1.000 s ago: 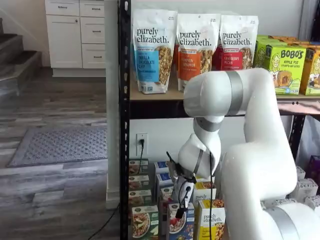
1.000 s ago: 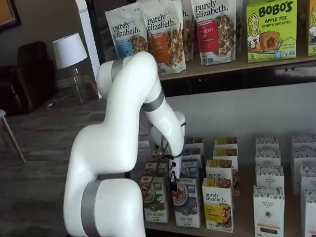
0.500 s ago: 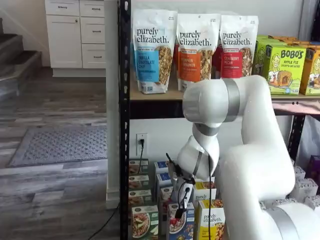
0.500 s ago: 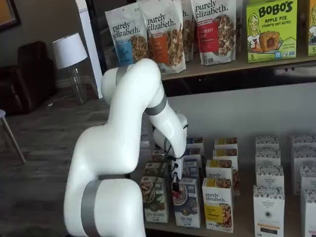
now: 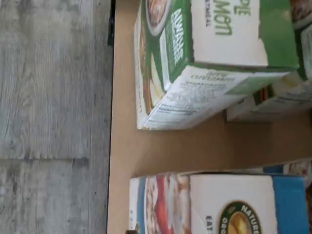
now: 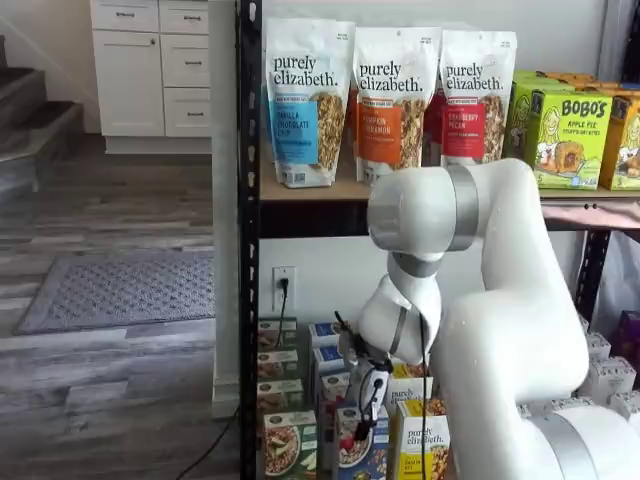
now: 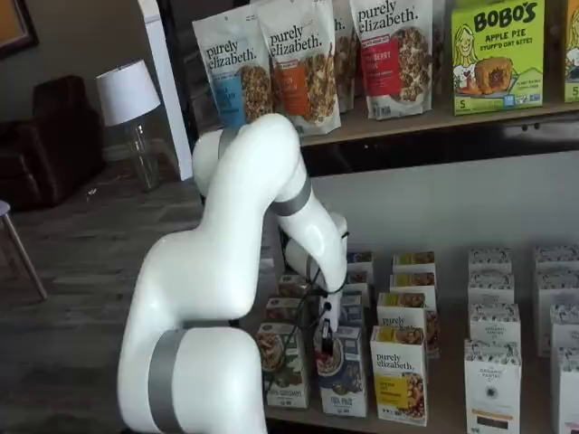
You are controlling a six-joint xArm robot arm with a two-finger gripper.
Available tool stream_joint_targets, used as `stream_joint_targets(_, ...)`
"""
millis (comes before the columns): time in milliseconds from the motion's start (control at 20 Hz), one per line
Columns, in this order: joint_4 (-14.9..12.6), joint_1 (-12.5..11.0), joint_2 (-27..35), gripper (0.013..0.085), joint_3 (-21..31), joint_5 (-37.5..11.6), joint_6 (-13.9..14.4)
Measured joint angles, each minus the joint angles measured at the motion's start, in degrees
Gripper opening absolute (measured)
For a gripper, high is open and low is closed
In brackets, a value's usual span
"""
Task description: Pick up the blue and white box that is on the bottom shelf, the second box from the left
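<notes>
Blue and white box (image 7: 344, 380) upright, cereal-bowl front, pincer (image 7: 325, 336) just above, spread wide

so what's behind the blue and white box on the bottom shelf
More blue boxes stand in a row behind the blue and white box on the bottom shelf. The arm covers part of the row.

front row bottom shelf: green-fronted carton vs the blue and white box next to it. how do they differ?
Colour: the green-fronted carton is green and white; the blue and white box is blue with a white top.
Position: the green-fronted carton stands at the row's outer end; the blue and white box stands between it and the yellow-fronted carton.
Gripper: it hangs over the blue and white box, not the green-fronted carton.
Shared: both upright, apart, each picturing a cereal bowl.
</notes>
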Motion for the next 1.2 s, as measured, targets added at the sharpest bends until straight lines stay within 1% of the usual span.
stream_joint_targets(150, -1.56, -0.34, 0.60, 0.0850, -0.69, 0.77, 1.09)
stream_joint_targets(400, -6.68, -0.73, 1.56, 0.0850, -1.92, 2.31, 5.34)
stream_joint_targets(650, -10.20, -0.84, 2.23, 0.0850, -2.62, 2.98, 8.33)
stream_joint_targets(900, -12.43, -0.88, 2.87, 0.0850, -3.03, 2.73, 10.22)
stream_joint_targets(1200, -13.20, -0.93, 3.47, 0.0850, -3.70, 2.65, 10.85)
